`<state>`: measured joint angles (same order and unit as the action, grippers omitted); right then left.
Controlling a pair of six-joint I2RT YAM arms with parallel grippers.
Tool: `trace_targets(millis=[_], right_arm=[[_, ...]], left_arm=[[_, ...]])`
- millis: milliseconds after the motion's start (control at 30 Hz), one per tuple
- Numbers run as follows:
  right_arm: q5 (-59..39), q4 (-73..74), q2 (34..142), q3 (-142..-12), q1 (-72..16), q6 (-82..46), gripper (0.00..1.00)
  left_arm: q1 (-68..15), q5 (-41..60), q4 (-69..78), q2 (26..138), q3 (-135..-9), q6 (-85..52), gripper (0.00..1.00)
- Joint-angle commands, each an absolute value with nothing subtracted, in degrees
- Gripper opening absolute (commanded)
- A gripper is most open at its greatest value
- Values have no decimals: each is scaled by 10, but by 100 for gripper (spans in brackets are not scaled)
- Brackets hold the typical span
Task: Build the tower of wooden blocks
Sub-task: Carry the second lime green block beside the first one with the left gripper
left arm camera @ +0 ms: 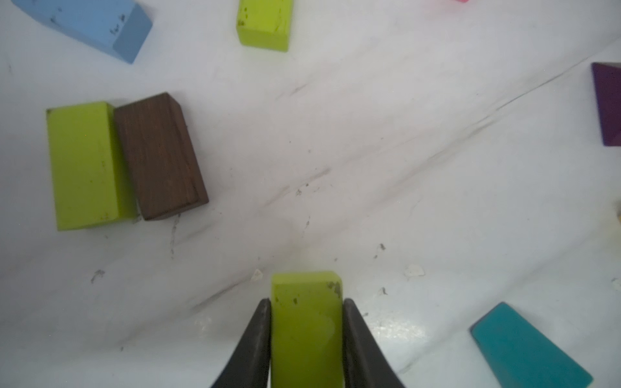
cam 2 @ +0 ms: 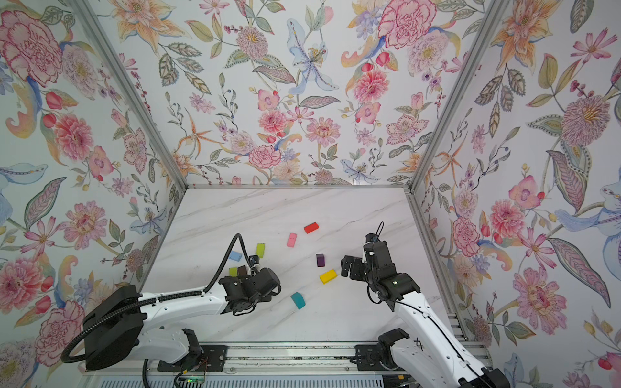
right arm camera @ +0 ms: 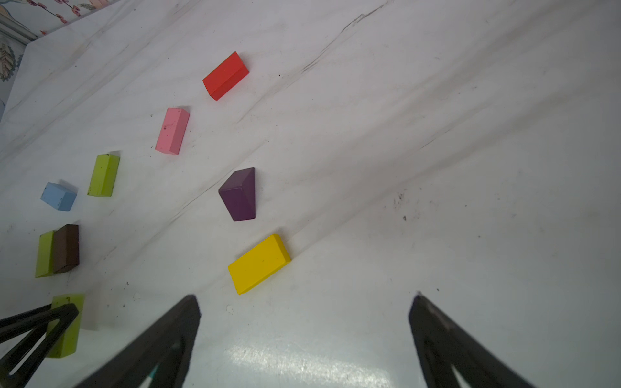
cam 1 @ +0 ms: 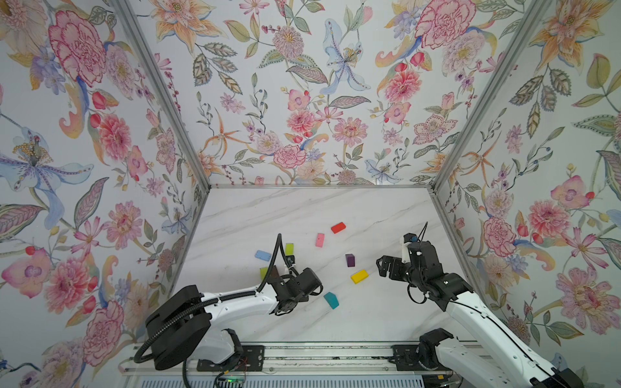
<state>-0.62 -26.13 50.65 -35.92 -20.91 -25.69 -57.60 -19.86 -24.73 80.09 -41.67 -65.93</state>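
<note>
My left arm (cam 1: 235,302) reaches low from its base toward the middle, wrist bent down over the table (cam 1: 302,208); the left gripper (left arm camera: 306,302) is clenched on the long sides of a lime green block (left arm camera: 305,336); whether that block is off the marble I cannot tell; close by, a second lime block (left arm camera: 84,164) lies touching the brown block (left arm camera: 158,154); my right arm (cam 1: 477,312) slants in from the near right corner, its right gripper (right arm camera: 305,297) spread wide and empty, hovering near the yellow block (right arm camera: 258,263); purple block (right arm camera: 240,196) and teal block (left arm camera: 524,349) lie apart.
</note>
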Motion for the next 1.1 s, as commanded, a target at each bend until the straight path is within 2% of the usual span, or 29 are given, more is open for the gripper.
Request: trace_targets(millis=[0,433,1067], right_arm=[[-17,-257,500,-358,-204,-247,99],[-16,-284,505,-386,-197,-245,99],[11,-330,504,-421,-195,-255,99]], left_arm=[[-556,-226,-273,823,-461,-594,19],[-439,-205,-194,942,-564,-411,19],[-373,-155,-118,1061,-629,-341,21]])
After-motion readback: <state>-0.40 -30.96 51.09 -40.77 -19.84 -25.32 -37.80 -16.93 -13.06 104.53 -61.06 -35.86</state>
